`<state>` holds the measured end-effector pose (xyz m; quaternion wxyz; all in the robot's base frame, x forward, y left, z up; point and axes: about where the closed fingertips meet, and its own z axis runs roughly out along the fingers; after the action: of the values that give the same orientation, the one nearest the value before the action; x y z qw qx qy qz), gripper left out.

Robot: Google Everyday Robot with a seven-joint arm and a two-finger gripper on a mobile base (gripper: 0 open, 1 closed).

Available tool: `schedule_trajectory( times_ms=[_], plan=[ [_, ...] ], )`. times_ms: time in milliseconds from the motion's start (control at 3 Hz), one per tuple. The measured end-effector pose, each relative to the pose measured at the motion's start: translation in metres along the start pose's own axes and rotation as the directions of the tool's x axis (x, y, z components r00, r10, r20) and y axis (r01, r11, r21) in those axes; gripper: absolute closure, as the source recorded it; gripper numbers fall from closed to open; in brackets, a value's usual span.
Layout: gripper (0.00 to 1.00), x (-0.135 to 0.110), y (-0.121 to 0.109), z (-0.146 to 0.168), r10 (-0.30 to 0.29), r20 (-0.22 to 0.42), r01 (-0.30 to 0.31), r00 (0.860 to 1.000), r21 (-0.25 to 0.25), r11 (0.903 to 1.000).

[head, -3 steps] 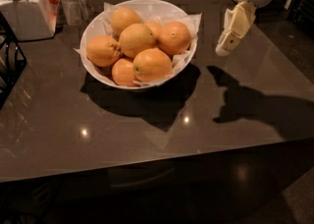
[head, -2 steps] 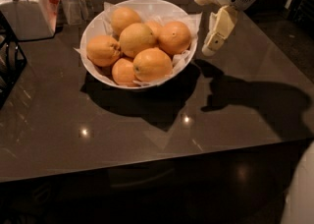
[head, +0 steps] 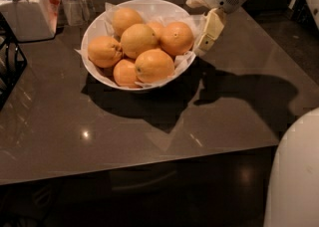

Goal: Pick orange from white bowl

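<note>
The white bowl [head: 94,32], lined with crinkled white paper, stands on the dark table at the upper middle of the camera view and holds several oranges. The deeper-coloured orange [head: 176,38] lies at the bowl's right side, against the rim. Paler fruits [head: 138,40] fill the middle and left. My gripper [head: 205,39] hangs from the cream-white arm at the upper right. It points downward just outside the bowl's right rim, right beside that orange, and holds nothing that I can see.
A white square lidded jar [head: 25,9] stands at the back left with a clear container [head: 75,11] beside it. A black wire rack [head: 7,66] is at the left edge. My white body [head: 294,171] fills the lower right corner.
The gripper has moved left and slightly down, from well right of the bowl to right beside its right rim. The bowl and oranges have not moved.
</note>
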<state>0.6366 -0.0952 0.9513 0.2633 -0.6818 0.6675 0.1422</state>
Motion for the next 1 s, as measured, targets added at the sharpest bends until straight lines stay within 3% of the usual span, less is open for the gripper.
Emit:
schedule_trajectory(
  times_ms=[333,667,1000],
  plan=[
    [0.00,-0.0065,-0.0007,0.0096,-0.013,0.011,0.013,1.000,-0.003,0.9999],
    [0.14,-0.0066,-0.0011,0.0101,-0.013,0.012,0.013,1.000,-0.002,0.9999],
    [0.47,-0.0068,-0.0012,0.0098,-0.013,0.012,0.013,1.000,-0.002,0.9999]
  ],
)
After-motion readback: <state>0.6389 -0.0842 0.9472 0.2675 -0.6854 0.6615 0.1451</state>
